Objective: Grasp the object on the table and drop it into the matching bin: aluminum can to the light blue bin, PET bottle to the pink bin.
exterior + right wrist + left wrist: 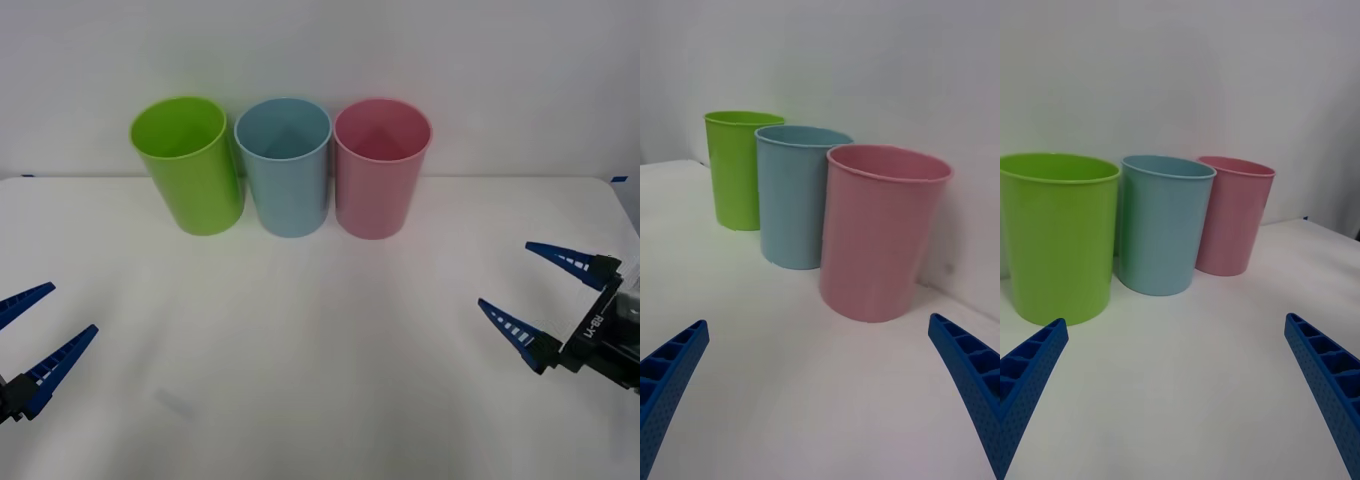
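A lime green bin [187,165], light blue bin [286,166] and pink bin [380,167] stand in a row on the tabletop [320,350], insides bare as far as visible. The left hand [32,335] and right hand [515,285] hover released at either side.

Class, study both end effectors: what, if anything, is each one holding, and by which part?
Nothing is held. The left end effector and right end effector hang open over the table.

We see 1 lime green bin [187,163] standing upright at the left end of a row of 3 bins, its round rim open and nothing visible inside it. It is just beside its neighbour; we cannot tell whether they touch. Behind the row rises a plain pale wall [320,45]. Small blue marks [620,179] sit at the far edges.
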